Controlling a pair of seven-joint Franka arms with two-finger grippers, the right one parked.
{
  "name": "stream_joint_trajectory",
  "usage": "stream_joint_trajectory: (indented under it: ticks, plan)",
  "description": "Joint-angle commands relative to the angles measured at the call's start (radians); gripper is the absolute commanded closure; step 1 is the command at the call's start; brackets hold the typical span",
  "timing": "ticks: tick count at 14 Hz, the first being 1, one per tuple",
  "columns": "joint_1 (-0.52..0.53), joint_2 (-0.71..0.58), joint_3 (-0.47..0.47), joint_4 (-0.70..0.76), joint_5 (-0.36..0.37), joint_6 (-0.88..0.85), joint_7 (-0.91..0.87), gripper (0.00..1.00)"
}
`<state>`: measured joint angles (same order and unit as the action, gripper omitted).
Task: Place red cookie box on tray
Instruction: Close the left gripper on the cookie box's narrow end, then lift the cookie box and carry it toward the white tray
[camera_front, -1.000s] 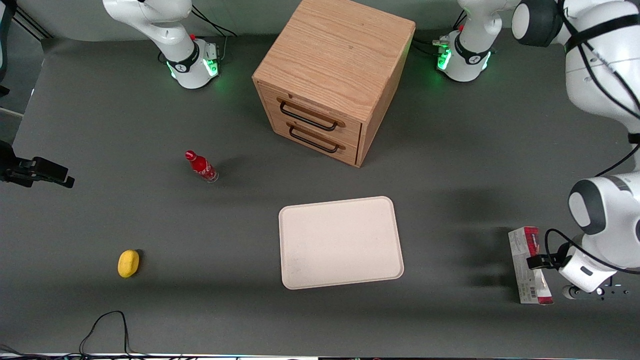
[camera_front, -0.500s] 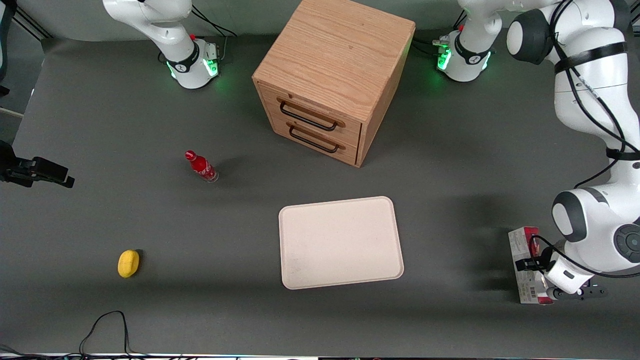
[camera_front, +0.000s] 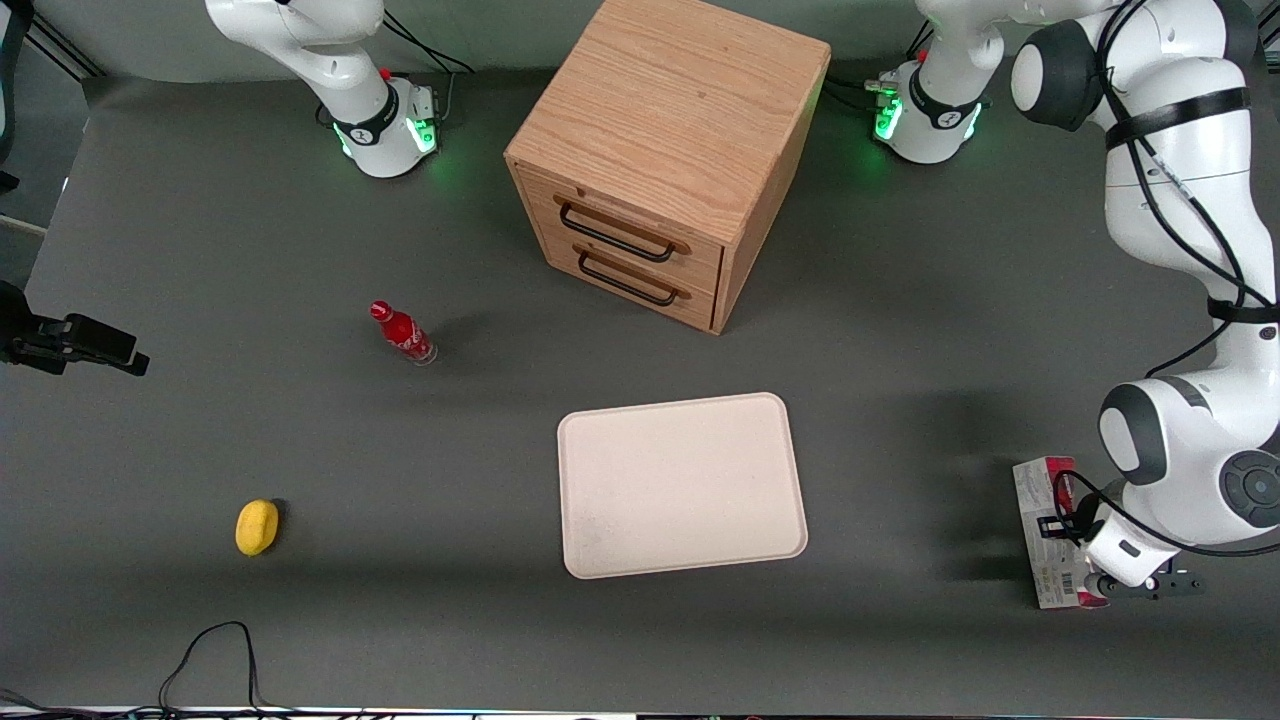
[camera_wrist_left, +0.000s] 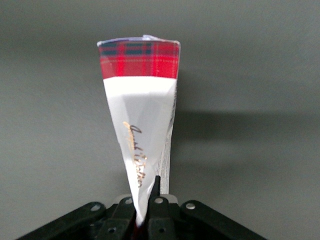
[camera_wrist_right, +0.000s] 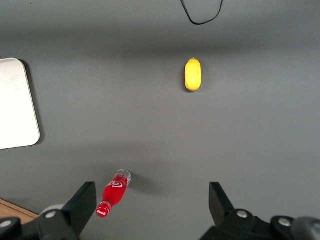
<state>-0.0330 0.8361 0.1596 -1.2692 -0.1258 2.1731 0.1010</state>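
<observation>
Front view first: the red cookie box (camera_front: 1046, 532) is way out at the working arm's end of the desk (camera_front: 900, 330), well apart from the tray (camera_front: 680, 485). The gripper (camera_front: 1068, 522) sits right at the box, about halfway along it, with the arm's wrist bulking over the side of the box away from the tray. The tray itself has nothing on it. From this angle alone I can't say if the box is resting on the desk or a touch off it. Other stuff relative to the tray: a wooden drawer cabinet (camera_front: 665, 150) farther from the camera, then a small red bottle (camera_front: 403, 333) and a yellow lemon-looking thing (camera_front: 257, 526) off toward the parked arm's end.

Left wrist view: here the cookie box (camera_wrist_left: 141, 120) runs straight out from the gripper (camera_wrist_left: 146, 207), plaid end farthest away, white panel with gold script closer in. The fingers (camera_wrist_left: 156, 192) are pinched in tight against the carton, so I'd call it gripped. It throws a shadow onto the desk beside it.

Right wrist view: only a corner of the tray (camera_wrist_right: 17, 107), the bottle (camera_wrist_right: 114, 193) and the yellow thing (camera_wrist_right: 193, 74).

So my read: the grab is done, the carry hasn't started. Next move needs a clean lift, then a long sideways carry to the tray, setting the box down flat inside the rim.
</observation>
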Motion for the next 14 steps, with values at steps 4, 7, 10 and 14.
stream_joint_trajectory:
  ticks: [4,7,10,14]
  plan:
    - [-0.019,-0.308,0.038,-0.006,0.015,-0.353,0.016,1.00]
    - [-0.039,-0.420,0.028,0.018,-0.015,-0.510,-0.018,1.00]
    - [-0.051,-0.503,-0.035,0.013,-0.083,-0.581,-0.133,1.00]
    - [-0.100,-0.500,-0.236,0.011,-0.003,-0.531,-0.479,1.00]
